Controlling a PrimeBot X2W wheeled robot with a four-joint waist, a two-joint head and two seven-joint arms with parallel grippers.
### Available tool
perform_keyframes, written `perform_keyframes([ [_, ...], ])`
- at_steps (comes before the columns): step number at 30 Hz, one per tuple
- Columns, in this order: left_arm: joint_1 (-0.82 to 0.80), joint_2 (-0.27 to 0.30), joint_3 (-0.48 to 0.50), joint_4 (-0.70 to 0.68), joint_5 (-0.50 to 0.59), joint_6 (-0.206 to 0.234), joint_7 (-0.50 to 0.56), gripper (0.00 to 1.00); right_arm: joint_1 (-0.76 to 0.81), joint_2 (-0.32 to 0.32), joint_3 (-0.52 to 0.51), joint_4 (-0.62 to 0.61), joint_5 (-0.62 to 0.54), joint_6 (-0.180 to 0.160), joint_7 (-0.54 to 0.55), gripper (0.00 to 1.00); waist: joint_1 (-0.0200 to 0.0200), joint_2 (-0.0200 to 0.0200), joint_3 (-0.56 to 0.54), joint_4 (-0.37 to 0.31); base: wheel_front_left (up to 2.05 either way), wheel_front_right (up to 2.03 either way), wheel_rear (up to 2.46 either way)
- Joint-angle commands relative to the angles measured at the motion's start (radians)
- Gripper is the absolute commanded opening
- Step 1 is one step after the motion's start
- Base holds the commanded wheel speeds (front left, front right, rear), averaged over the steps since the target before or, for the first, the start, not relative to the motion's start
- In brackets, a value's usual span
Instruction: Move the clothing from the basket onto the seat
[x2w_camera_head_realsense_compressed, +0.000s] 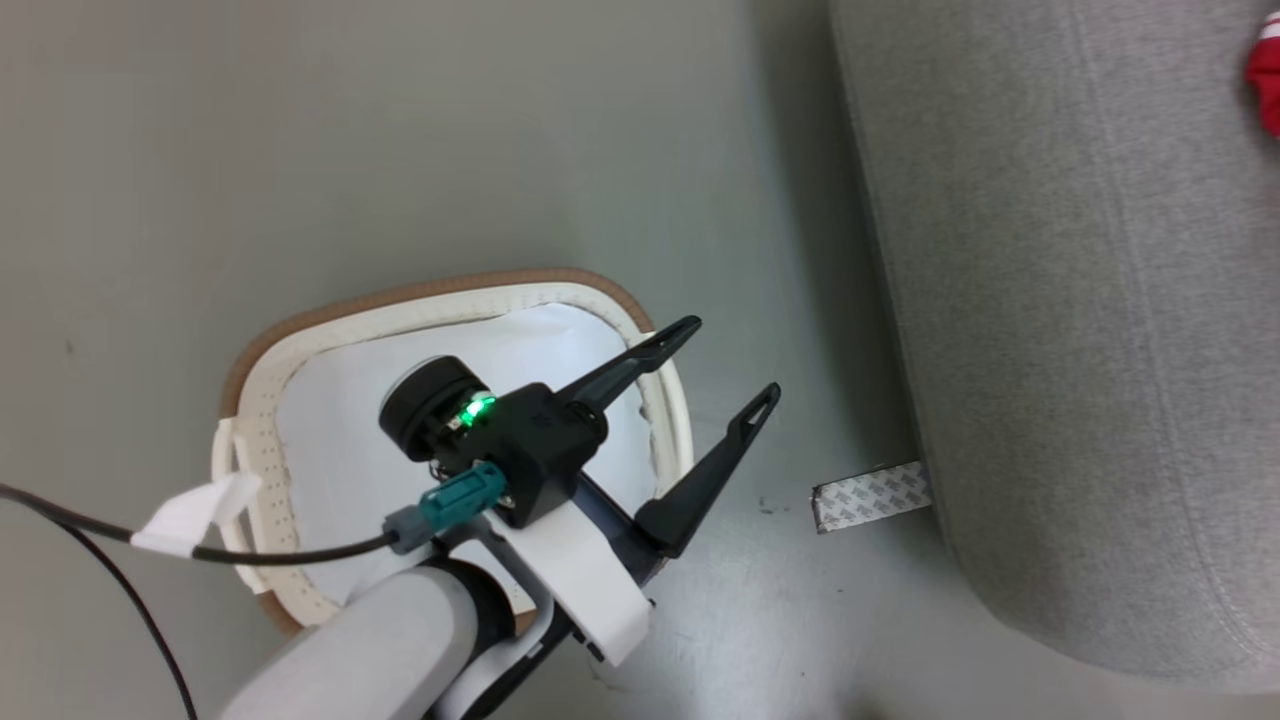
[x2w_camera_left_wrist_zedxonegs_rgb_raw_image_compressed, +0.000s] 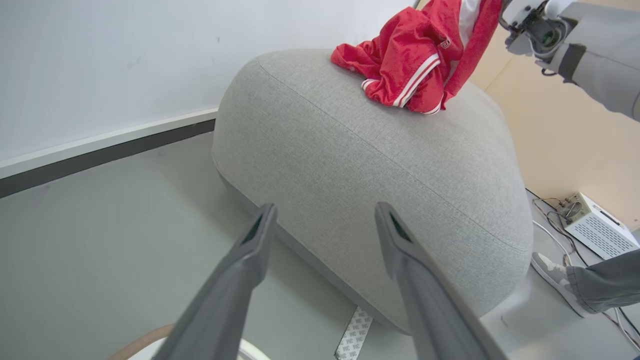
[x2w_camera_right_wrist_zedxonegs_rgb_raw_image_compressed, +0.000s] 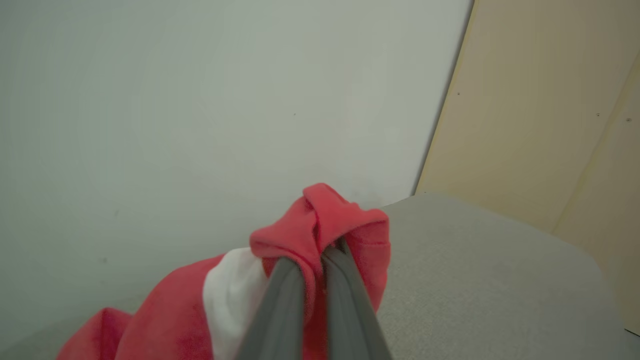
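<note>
The cream basket (x2w_camera_head_realsense_compressed: 262, 400) with a brown rim stands on the floor at lower left, showing pale lining and no red fabric. Above its right rim hangs my left gripper (x2w_camera_head_realsense_compressed: 735, 360), open and holding nothing; its fingers (x2w_camera_left_wrist_zedxonegs_rgb_raw_image_compressed: 240, 270) point toward the grey seat (x2w_camera_left_wrist_zedxonegs_rgb_raw_image_compressed: 390, 165). Red clothing (x2w_camera_left_wrist_zedxonegs_rgb_raw_image_compressed: 410, 55) with white stripes lies on top of the seat, partly lifted. My right gripper (x2w_camera_right_wrist_zedxonegs_rgb_raw_image_compressed: 320, 255) is shut on a fold of that red clothing (x2w_camera_right_wrist_zedxonegs_rgb_raw_image_compressed: 325, 220) above the seat (x2w_camera_right_wrist_zedxonegs_rgb_raw_image_compressed: 475, 280). A scrap of the red clothing (x2w_camera_head_realsense_compressed: 1265, 70) shows at the head view's right edge.
A strip of patterned tape (x2w_camera_head_realsense_compressed: 870, 495) lies on the floor at the seat's base. Beside the seat a white perforated box (x2w_camera_left_wrist_zedxonegs_rgb_raw_image_compressed: 597, 227) with cables sits on the floor, and a person's shoe and trouser leg (x2w_camera_left_wrist_zedxonegs_rgb_raw_image_compressed: 575, 282) stand close by. A wall runs behind the seat.
</note>
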Motion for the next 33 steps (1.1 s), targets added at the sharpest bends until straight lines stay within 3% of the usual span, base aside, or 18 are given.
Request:
perform_keyframes([
  [1, 0.0, 0.004, 0.005, 0.004, -0.004, 0.0, -0.007, 1.0, 0.017, 0.009, -0.015, 0.022, -0.005, -0.002, -0.015, 0.1, -0.0003, -0.0001, 0.013, 0.016, 0.0, 0.0, 0.0],
  [4, 0.011, 0.014, 0.018, 0.023, -0.007, 0.009, -0.026, 1.0, 0.06, 0.072, -0.055, 0.111, -0.01, -0.002, -0.05, 0.42, -0.0003, -0.0001, 0.009, 0.023, 0.0, 0.0, 0.0],
  [5, 0.014, 0.017, 0.024, 0.028, -0.008, 0.011, -0.034, 1.0, 0.077, 0.086, -0.05, 0.131, -0.012, -0.002, -0.058, 1.0, -0.0003, -0.0001, 0.006, 0.023, 0.0, 0.0, 0.0],
  [8, 0.031, 0.029, 0.045, 0.048, 0.0, 0.029, -0.066, 1.0, 0.127, 0.135, -0.024, 0.136, 0.012, -0.002, -0.07, 1.0, -0.0003, -0.0001, -0.014, 0.022, 0.0, 0.0, 0.0],
  [14, 0.079, 0.038, 0.088, 0.106, -0.013, 0.055, -0.174, 1.0, 0.337, 0.205, 0.108, -0.073, 0.09, -0.002, -0.07, 1.0, -0.0003, -0.0001, -0.094, 0.029, 0.0, 0.0, 0.0],
  [23, 0.224, -0.021, 0.154, 0.308, -0.078, 0.085, -0.351, 1.0, 0.696, 0.215, 0.313, -0.371, 0.171, -0.002, -0.07, 1.0, -0.0003, -0.0001, -0.311, 0.103, 0.0, 0.0, 0.0],
  [27, 0.318, -0.057, 0.212, 0.389, -0.098, 0.097, -0.368, 1.0, 0.827, 0.215, 0.394, -0.447, 0.197, -0.002, -0.069, 1.0, -0.0003, -0.0001, -0.411, 0.141, 0.0, 0.0, 0.0],
  [33, 0.476, -0.114, 0.366, 0.396, -0.02, 0.078, -0.367, 1.0, 0.976, 0.216, 0.517, -0.491, 0.172, -0.002, -0.069, 1.0, -0.0003, -0.0001, -0.526, 0.187, 0.0, 0.0, 0.0],
])
